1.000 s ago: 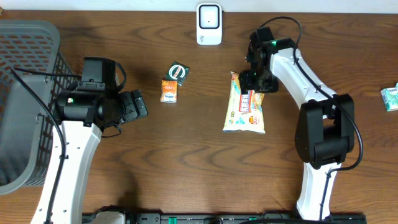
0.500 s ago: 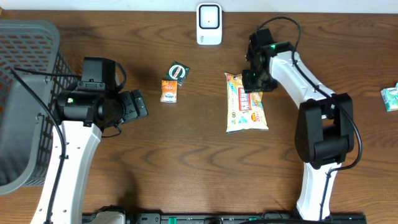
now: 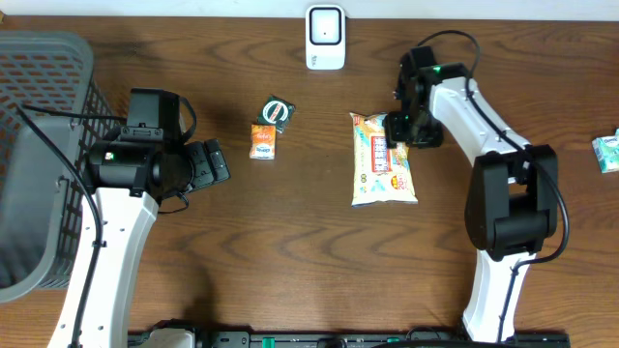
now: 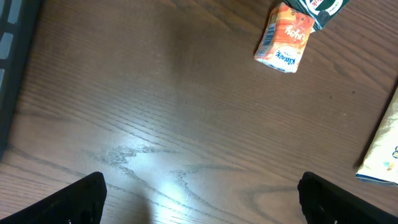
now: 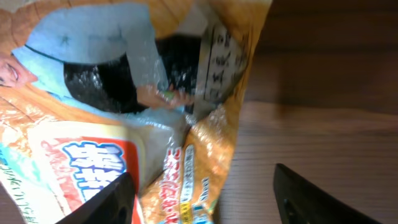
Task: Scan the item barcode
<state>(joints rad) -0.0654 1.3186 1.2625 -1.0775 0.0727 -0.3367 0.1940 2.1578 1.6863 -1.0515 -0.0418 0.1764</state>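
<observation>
The left arm (image 3: 104, 253) and the right arm (image 3: 462, 104) are wearing glossy white shells along their long links, with matte black housings bulging at the joints. A small green light (image 3: 109, 155) is glowing at nine o'clock on the left arm's black block, and another is shining at twelve o'clock on the right arm. Thin black cables (image 3: 447, 30) are arching off both arms towards eleven o'clock. The left gripper (image 3: 215, 160) and the right gripper (image 3: 399, 129) are showing blunt, matte black fingers (image 4: 78, 200).
</observation>
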